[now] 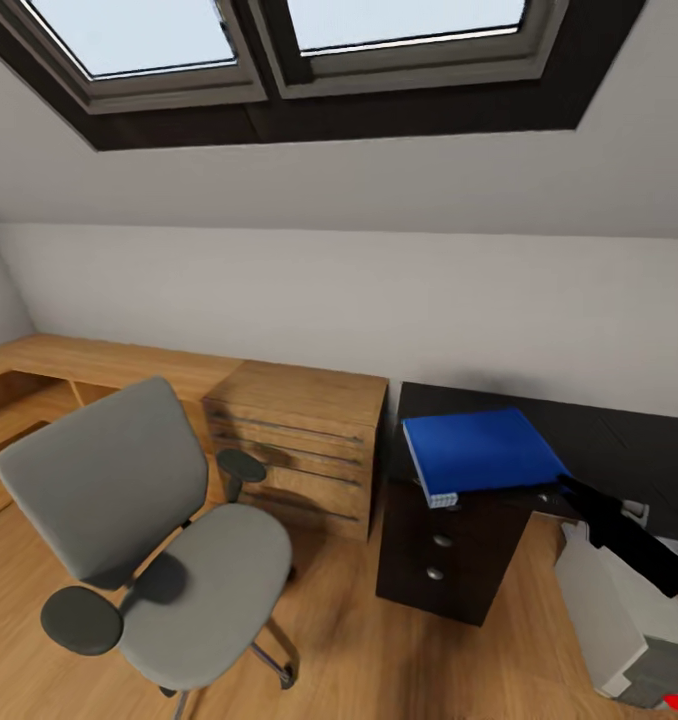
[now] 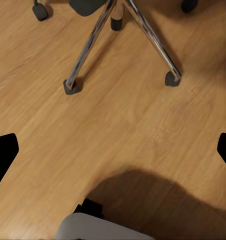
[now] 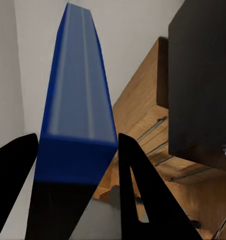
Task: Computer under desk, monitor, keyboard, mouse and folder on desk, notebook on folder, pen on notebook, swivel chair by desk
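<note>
The bright blue folder (image 1: 479, 450) is over the left end of the black desk (image 1: 619, 440), its white spine overhanging the front edge above the drawer unit (image 1: 439, 555). My right gripper (image 1: 564, 487) is shut on the folder's right edge. In the right wrist view the folder (image 3: 75, 100) runs edge-on between the two black fingers (image 3: 143, 200) of that gripper (image 3: 75, 170). The grey swivel chair (image 1: 129, 520) stands at the left with a bare seat. My left gripper (image 2: 113, 155) hangs open over the floor near the chair's chrome base (image 2: 118, 40). The light grey computer (image 1: 619, 620) stands low at the right.
A low oak chest (image 1: 299, 440) with bar handles stands between the chair and the desk, and an oak shelf (image 1: 79, 365) runs along the wall to the left. Wood floor (image 1: 339, 640) lies open between the chair and the drawer unit. A sloped ceiling with skylights (image 1: 309, 40) is overhead.
</note>
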`<state>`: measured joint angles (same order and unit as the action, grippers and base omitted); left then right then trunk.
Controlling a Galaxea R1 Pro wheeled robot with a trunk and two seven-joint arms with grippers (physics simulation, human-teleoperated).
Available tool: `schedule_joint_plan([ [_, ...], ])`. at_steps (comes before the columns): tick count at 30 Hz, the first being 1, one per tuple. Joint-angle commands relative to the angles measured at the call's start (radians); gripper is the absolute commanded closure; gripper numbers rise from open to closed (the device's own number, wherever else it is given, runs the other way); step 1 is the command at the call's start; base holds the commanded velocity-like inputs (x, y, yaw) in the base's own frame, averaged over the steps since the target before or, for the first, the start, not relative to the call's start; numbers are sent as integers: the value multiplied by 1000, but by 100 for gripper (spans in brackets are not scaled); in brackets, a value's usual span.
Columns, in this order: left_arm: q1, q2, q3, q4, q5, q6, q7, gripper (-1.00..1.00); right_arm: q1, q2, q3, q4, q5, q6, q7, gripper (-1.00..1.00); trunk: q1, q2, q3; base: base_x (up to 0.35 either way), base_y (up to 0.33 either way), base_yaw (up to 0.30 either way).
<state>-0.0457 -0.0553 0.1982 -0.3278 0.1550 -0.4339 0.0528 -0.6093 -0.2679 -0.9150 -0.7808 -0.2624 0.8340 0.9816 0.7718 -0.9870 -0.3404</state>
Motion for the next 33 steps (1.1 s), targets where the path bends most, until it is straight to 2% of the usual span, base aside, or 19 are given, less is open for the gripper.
schedule_joint_plan([
  [1, 0, 0, -4, 0, 7, -3, 2, -100, -1, 0, -6, 0, -1, 2, -2, 100, -4, 6, 2, 0, 0, -179],
  [3, 0, 0, -5, 1, 7, -3, 2, -100, -1, 1, -18, 0, -1, -17, -14, 100, -12, 20, 9, 0, 0, -213],
  [8, 0, 0, -10, 15, 8, -1, 2, -100, -1, 5, -29, 0, 0, -44, -21, 100, -12, 20, 9, 0, 0, -253],
  [18, 0, 0, -13, 23, 8, -3, 4, -100, -1, 4, -34, 0, 0, -48, -22, 100, -50, 90, 41, 0, 0, -270],
  [20, 0, 0, -13, 23, 8, -3, 4, -100, -1, 4, -43, 0, 0, -49, -22, 100, -58, 104, 47, 0, 0, -269],
  [25, 0, 0, -13, 23, 8, -2, 3, -100, -1, 4, -94, 0, 0, -47, -26, 100, -77, 139, 63, 0, 0, -268],
  [33, 0, 0, -13, 23, 8, -3, 3, -100, -1, 5, -119, 0, 0, -48, -42, 100, -107, 195, 89, 0, 0, -244],
])
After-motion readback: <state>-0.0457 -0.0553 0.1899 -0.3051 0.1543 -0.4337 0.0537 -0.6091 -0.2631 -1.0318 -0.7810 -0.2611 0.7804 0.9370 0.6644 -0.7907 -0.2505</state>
